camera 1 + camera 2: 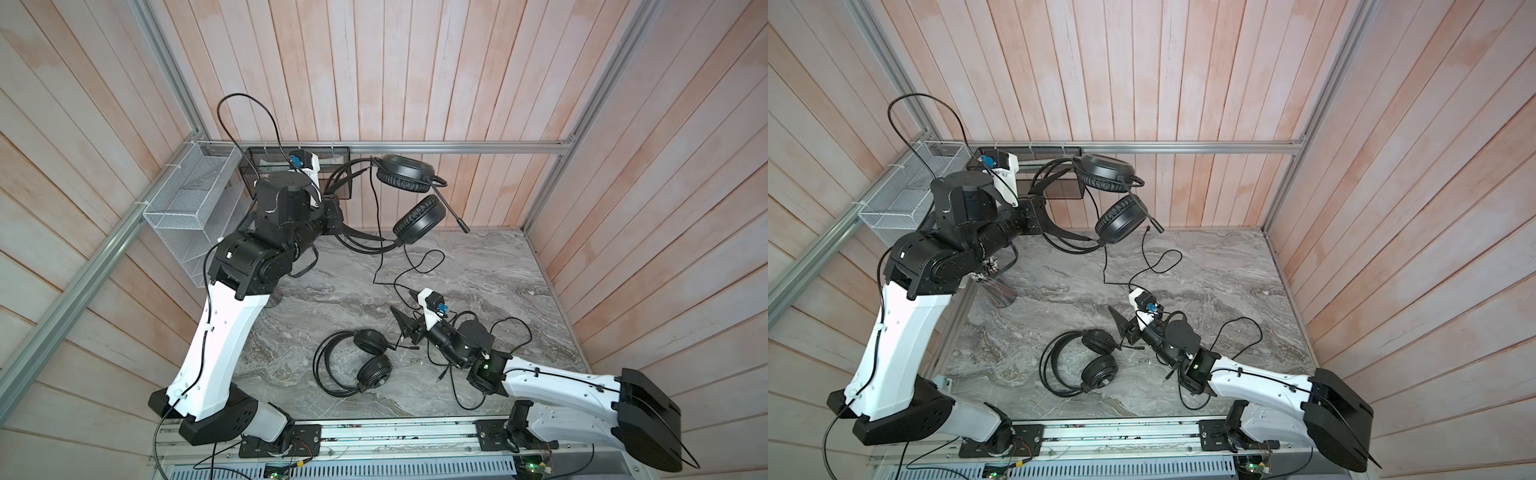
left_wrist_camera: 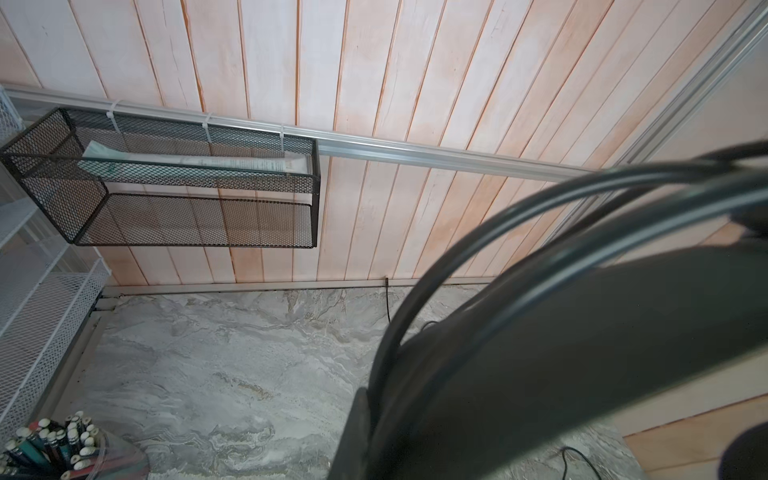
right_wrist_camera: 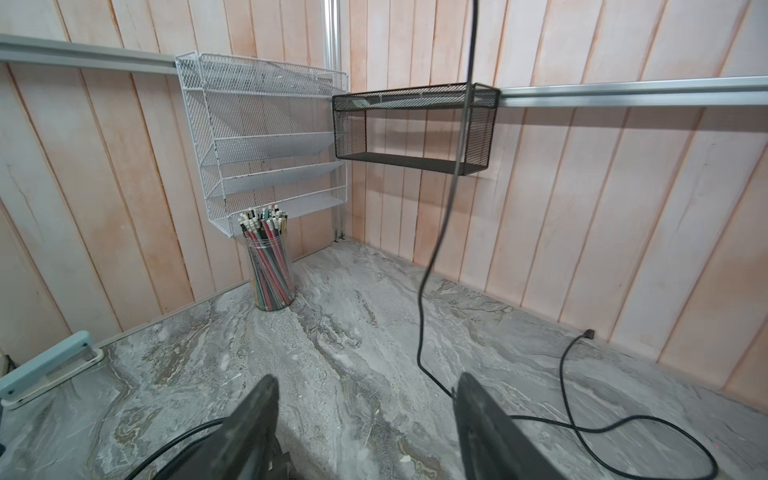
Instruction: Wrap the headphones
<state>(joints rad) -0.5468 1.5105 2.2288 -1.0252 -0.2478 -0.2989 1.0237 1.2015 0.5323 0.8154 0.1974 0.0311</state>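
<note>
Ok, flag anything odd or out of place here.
The headset held up by the left gripper trails its cable unwrapped down across the table. Nothing looks spilled or broken.

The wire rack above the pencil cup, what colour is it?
The wire rack is white, clearest in the right wrist view.

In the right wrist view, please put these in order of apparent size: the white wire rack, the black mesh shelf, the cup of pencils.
1. white wire rack, clearly largest.
2. black mesh shelf.
3. cup of pencils, smallest.
All three sit by the far corner, so nearness hardly affects this order.
</note>
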